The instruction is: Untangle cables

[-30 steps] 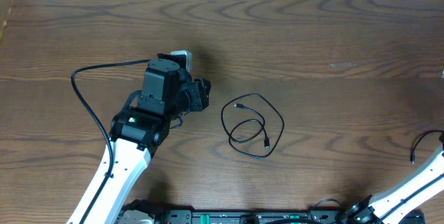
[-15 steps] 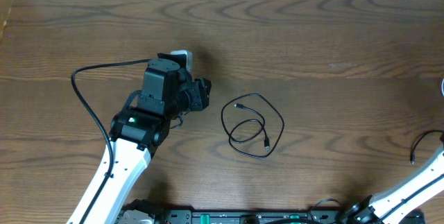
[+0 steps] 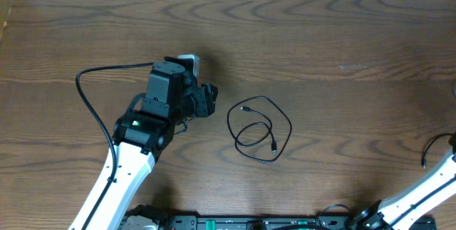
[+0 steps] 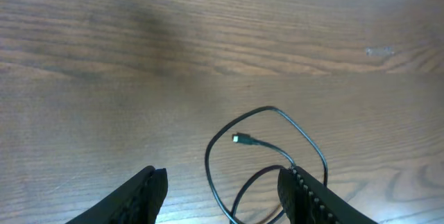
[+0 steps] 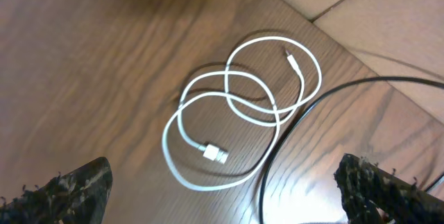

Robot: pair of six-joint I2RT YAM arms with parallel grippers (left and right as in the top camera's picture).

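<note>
1. A wooden table is seen from overhead. The left arm reaches in from 7 o'clock, and the right arm shows only at the 4 o'clock corner.
2. The left gripper is held left of the table's centre and points toward 3 o'clock.
3. A thin black cable lies flat on the wood near the centre, at 4 o'clock from the left gripper and apart from it. It is curled into a loose loop that crosses itself, with both small plug ends free.
4. In the left wrist view the jaws of the left gripper stand apart with nothing clamped. The black cable lies on the table beyond them, one plug end pointing toward 9 o'clock.
5. In the right wrist view the jaws of the right gripper are spread wide, at the 8 and 4 o'clock corners, and nothing is held.
6. A white cable lies below them on the wood in a few overlapping loops. Its larger plug is at 6 o'clock of the coil and its thin plug at 1 o'clock.
7. A thick black wire curves past the coil's 3 o'clock side. Whether the two touch cannot be told.
8. The right gripper is out of the overhead view.
</note>
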